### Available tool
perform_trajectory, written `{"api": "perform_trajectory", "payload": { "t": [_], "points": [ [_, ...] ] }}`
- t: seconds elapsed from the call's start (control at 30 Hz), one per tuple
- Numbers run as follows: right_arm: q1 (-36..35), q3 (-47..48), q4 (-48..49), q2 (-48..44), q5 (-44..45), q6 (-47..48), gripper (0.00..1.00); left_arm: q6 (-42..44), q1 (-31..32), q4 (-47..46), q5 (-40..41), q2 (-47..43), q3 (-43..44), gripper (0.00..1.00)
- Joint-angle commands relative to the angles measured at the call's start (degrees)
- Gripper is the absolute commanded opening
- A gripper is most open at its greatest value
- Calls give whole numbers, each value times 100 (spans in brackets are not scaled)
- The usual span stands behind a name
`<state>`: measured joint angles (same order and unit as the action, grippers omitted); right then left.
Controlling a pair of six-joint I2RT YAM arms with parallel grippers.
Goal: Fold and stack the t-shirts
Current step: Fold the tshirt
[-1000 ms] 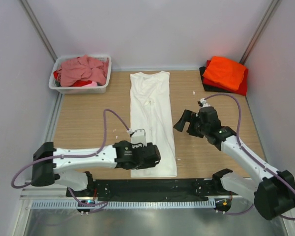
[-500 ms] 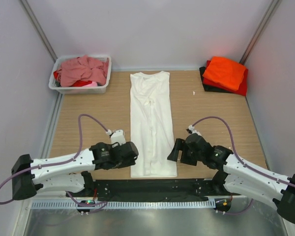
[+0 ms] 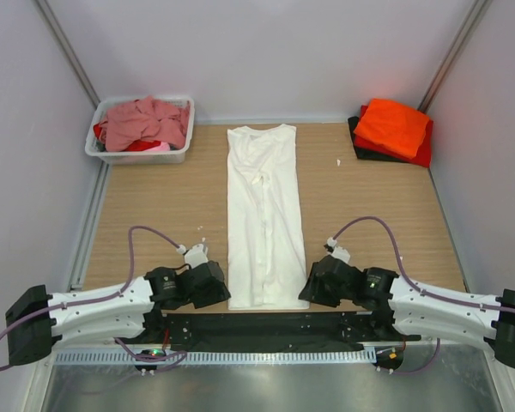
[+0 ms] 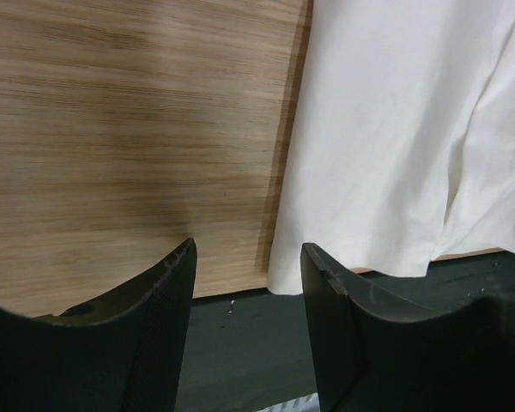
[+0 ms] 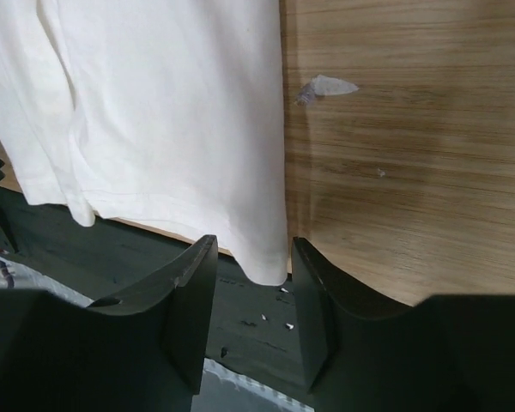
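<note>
A large white t-shirt (image 3: 263, 206) lies flat in a long narrow strip down the middle of the table, collar at the far end. My left gripper (image 3: 221, 290) sits low beside its near left corner, open; in the left wrist view the white t-shirt (image 4: 395, 129) ends just ahead of the left gripper (image 4: 248, 249). My right gripper (image 3: 309, 287) is at the near right corner, open. In the right wrist view the white t-shirt (image 5: 154, 103) has its corner between the fingers of the right gripper (image 5: 253, 245), unpinched. An orange t-shirt (image 3: 393, 126) tops a stack.
The stack at the far right has a red shirt (image 3: 422, 153) and a black one (image 3: 360, 146) under the orange. A white tub (image 3: 137, 157) at the far left holds a dusty-pink shirt (image 3: 146, 120). A black mat (image 3: 266, 324) lines the table's near edge.
Both arms have drawn back to the near edge. The left gripper slid off the shirt's hem to its left corner. The right gripper came down to the right corner and its jaws narrowed.
</note>
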<state>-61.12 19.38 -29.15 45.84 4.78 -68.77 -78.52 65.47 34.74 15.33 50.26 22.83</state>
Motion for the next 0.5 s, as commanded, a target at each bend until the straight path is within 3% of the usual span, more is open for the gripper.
{"api": "perform_trajectory", "payload": {
  "t": [0.0,0.47],
  "points": [
    [-189,-118,321,126,366,-399,42,-49,-43,-889,-223,28,-94,54],
    [-251,-443,594,91,357,-532,27,-330,-43,-1451,-689,186,-560,47]
  ]
}}
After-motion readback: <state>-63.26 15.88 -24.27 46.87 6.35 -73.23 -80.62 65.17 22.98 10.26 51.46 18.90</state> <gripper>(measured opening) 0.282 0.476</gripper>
